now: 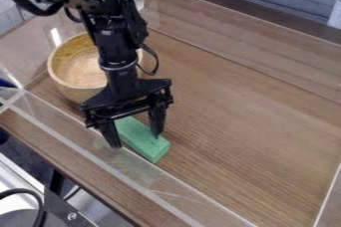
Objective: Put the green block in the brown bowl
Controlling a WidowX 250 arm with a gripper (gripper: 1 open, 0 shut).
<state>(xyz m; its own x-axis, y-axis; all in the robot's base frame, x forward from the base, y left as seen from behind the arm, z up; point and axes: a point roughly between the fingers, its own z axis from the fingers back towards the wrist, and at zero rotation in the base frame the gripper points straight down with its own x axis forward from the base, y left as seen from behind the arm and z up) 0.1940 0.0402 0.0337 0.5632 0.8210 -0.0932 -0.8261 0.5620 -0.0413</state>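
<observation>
The green block (144, 141) lies flat on the wooden table near its front edge, its long side running toward the lower right. My gripper (132, 131) points straight down over the block's upper end, open, with one black finger on each side of the block. I cannot tell whether the fingers touch it. The brown bowl (78, 67) stands on the table to the upper left, just behind the gripper, partly hidden by the arm.
A clear plastic wall (80, 141) runs along the table's front edge, close to the block. The wooden table (253, 102) stretches to the right and back. Another clear panel stands at the far side.
</observation>
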